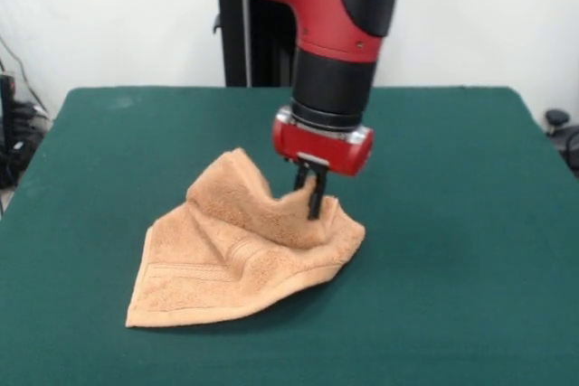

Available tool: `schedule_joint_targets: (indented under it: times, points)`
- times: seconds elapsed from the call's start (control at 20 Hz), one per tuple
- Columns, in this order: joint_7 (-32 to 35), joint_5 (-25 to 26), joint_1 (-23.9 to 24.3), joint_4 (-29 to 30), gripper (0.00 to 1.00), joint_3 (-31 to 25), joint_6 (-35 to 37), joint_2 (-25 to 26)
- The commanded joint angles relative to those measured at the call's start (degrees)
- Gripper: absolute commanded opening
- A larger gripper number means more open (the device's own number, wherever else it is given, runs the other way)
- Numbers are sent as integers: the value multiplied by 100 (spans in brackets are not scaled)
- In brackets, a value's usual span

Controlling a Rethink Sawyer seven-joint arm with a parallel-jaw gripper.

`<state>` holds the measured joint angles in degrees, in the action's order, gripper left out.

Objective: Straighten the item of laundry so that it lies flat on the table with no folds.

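Note:
The item of laundry [240, 250] is a tan terry towel with a woven band near its front hem. It lies crumpled on the dark green table [434, 223], slightly left of centre. Its front left corner lies flat, while its back part is lifted into a ridge with a dip in the middle. My gripper [311, 196] hangs from the red and black arm above the towel's right rear part. Its black fingers [316, 198] are close together and pinch a raised fold of the towel. The near fingertip shows in front of the cloth.
A black post stands behind the table at the back [244, 42]. Dark cables and gear show at the left edge [14, 133], and a dark object at the right edge [559, 124].

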<state>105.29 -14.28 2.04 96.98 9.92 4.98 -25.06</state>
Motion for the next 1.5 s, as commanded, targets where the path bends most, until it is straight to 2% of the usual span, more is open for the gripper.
schedule_joint_targets:
  times: [0.05, 0.4, 0.8, 1.25, 1.5]
  points:
    - [1542, -605, -679, -209, 0, -78, 504, 157]
    - [1741, -1042, -1204, -129, 0, 343, 1371, -369]
    - [1987, -1207, -1595, -426, 0, 834, 2470, -783]
    - [1945, -1263, -1630, -498, 0, 905, 3159, -1338]
    - [1600, -1290, -1342, -126, 0, 656, 2877, -1639]
